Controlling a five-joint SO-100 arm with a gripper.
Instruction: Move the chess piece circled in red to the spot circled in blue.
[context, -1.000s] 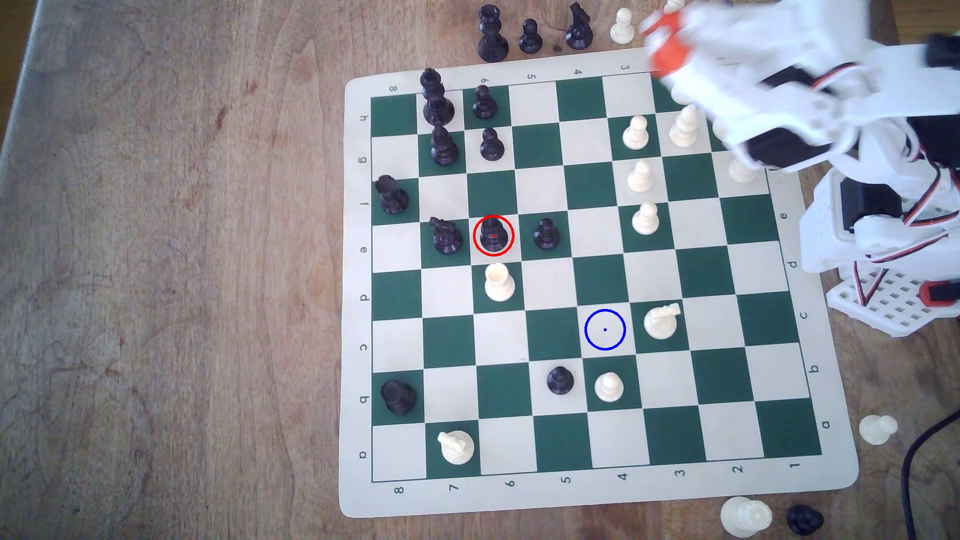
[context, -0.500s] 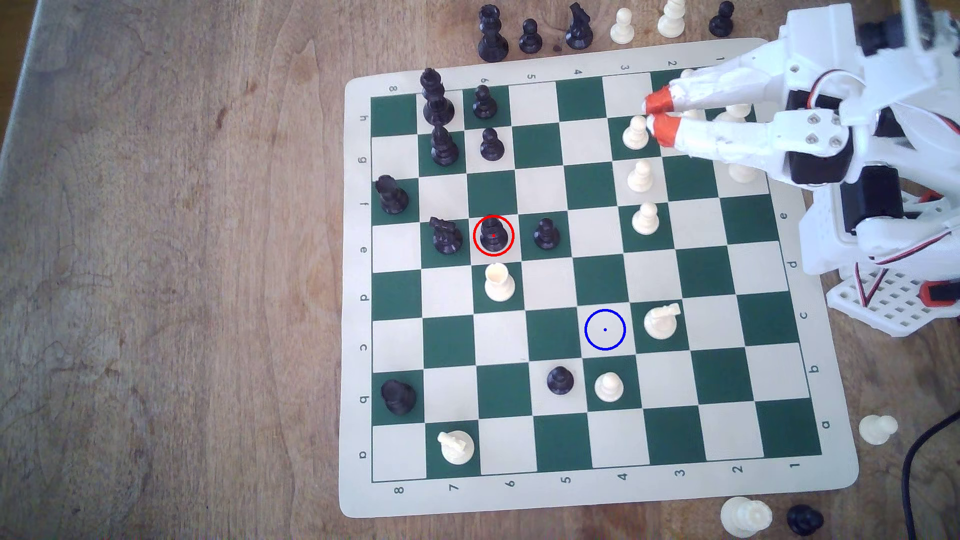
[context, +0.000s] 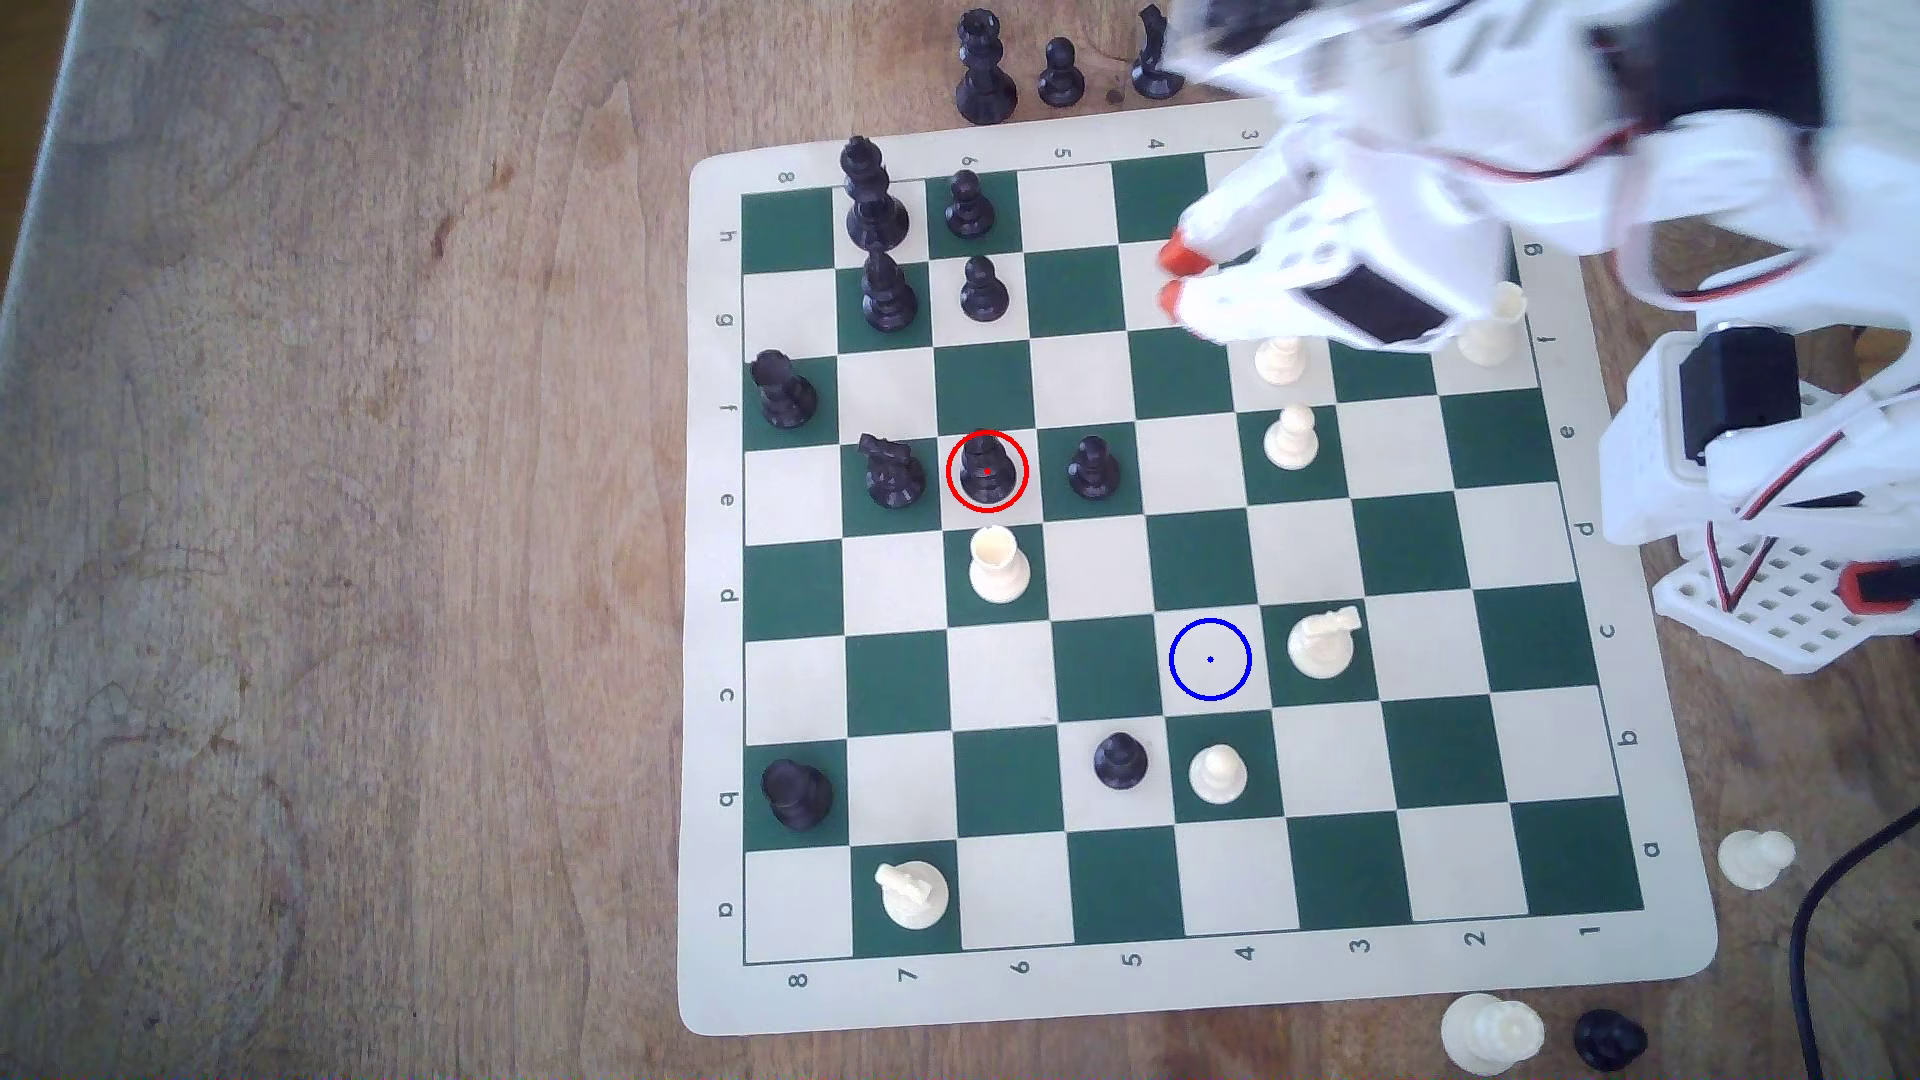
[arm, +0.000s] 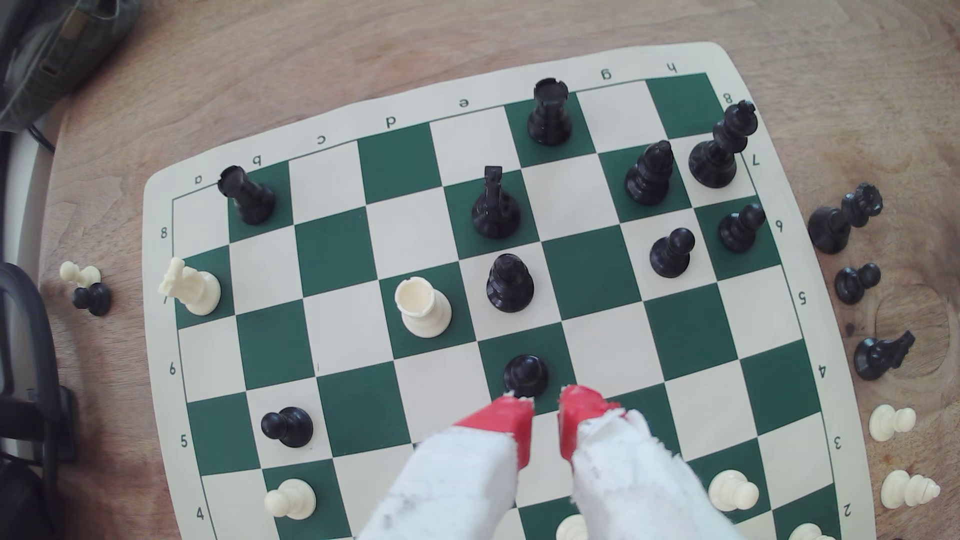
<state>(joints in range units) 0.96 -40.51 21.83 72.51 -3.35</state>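
The chess piece (context: 987, 470) is stout and black and stands upright inside the red ring on a cream square; in the wrist view the chess piece (arm: 509, 283) is beyond my fingertips. The spot (context: 1209, 658) is a bare cream square with a blue ring and dot. My gripper (context: 1174, 275) hovers near the board's upper edge, about two squares to the exterior view's right of the piece and two rows above it. Its red-tipped fingers (arm: 511, 418) stand slightly apart, so the gripper (arm: 545, 410) is open and holds nothing.
A black pawn (context: 1091, 467) and a black knight (context: 891, 473) flank the piece, and a white rook (context: 997, 566) stands just below it. A white knight (context: 1322, 644) sits right of the spot, a white pawn (context: 1218, 774) below it. Captured pieces lie off the board (context: 717, 582).
My gripper has swept toward the exterior view's left, from over the column-3 white pawns to column 4. The arm is blurred with motion. No piece has moved.
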